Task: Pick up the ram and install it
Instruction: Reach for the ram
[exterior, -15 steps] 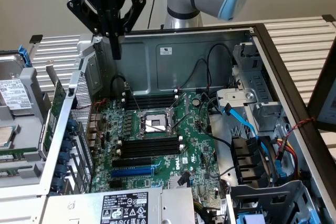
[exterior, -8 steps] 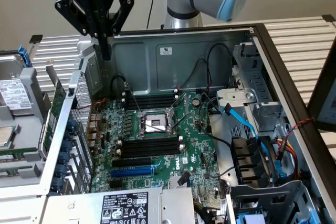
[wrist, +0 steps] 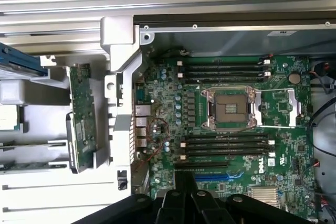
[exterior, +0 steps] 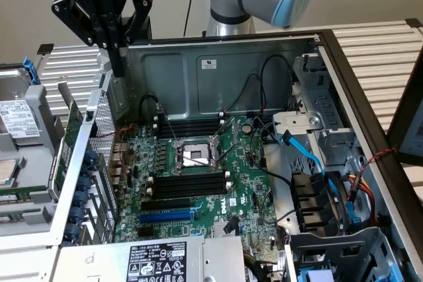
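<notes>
An open computer case lies on a slatted metal bench, its green motherboard facing up. The gripper hangs above the case's corner at the exterior view's left, jaws drawn narrow with nothing visible between them.

The ram stands on edge in holders outside the case, beyond the upright green card near its perforated side wall, apart from the gripper.

The likely risks: the sticks sit close to that card, so descending jaws could strike it. An off-centre grip could tilt the stick, so that it jams when pressed into a slot.

Counted: two ram sticks, one empty processor socket, one blue expansion slot, and two banks of black memory slots, one on each side of the socket. The slots within each bank cannot be counted surely.
</notes>
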